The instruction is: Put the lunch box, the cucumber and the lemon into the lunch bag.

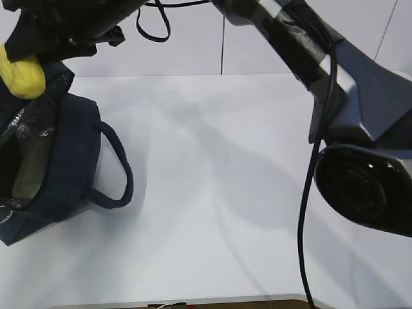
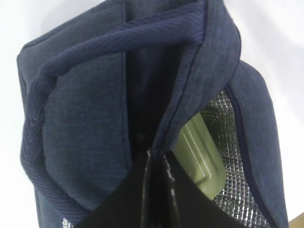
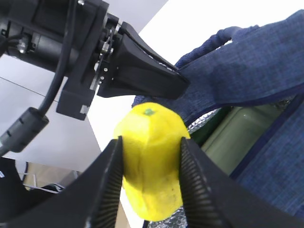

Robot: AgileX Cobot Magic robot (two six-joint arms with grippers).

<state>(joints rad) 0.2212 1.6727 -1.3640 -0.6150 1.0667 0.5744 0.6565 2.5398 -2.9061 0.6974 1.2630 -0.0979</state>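
Between tool (image 3: 151,183) jaws, lemon (image 3: 152,161).

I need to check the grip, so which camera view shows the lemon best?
The right wrist view: the lemon fills the centre, clamped between the right end effector fingers above the lunch bag. The exterior view shows only part of it at the left edge. The left wrist view doesn't show it.
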